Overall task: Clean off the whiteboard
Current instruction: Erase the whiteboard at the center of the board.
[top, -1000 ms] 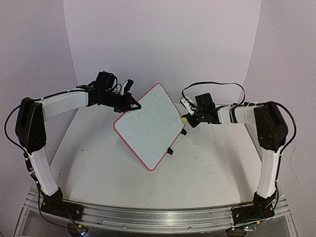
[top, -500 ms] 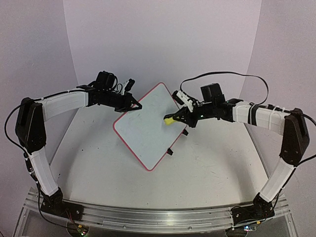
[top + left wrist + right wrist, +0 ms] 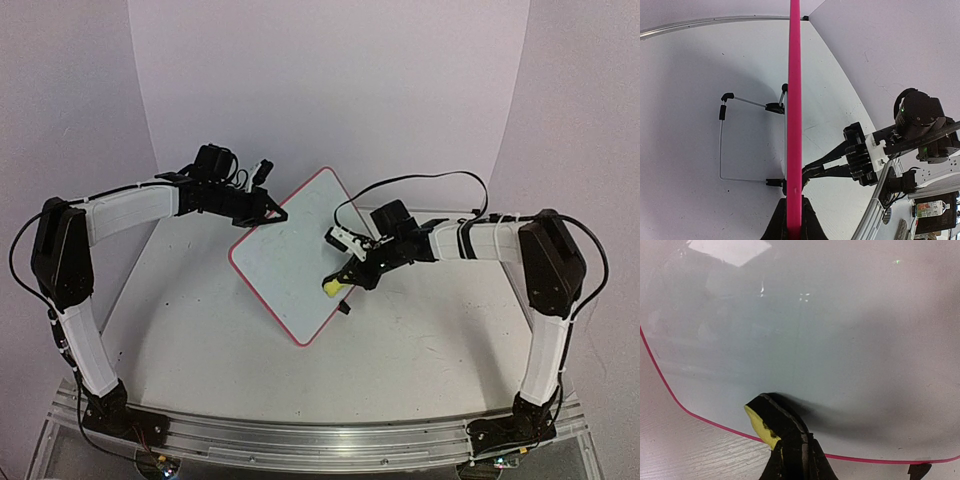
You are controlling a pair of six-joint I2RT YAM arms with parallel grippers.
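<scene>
Pinched shut on a yellow-and-black eraser block (image 3: pixel 331 287), right gripper (image 3: pixel 350 272), pressing it near whiteboard's (image 3: pixel 290 260) lower right edge. Clamped on whiteboard's upper left rim, left gripper (image 3: pixel 272 213), propping it tilted. Risks: sliding off that edge; shoving whiteboard from the clamp. Beneath whiteboard, white table (image 3: pixel 420 330); behind it, pale lilac walls (image 3: pixel 330 80).

I'm wearing smooth white plastic shells on my left arm (image 3: pixel 125 210) and right arm (image 3: pixel 480 238), with chunky black joint housings (image 3: pixel 60 255) breaking them up. My left black two-finger gripper (image 3: pixel 277 214) and right black two-finger gripper (image 3: pixel 346 279) are looking matte and angular. A small white camera bracket (image 3: pixel 345 238) is riding on the right wrist. A thin black cable (image 3: pixel 455 172) is running off that wrist. Black base blocks (image 3: pixel 105 405) are anchoring both arms.
</scene>
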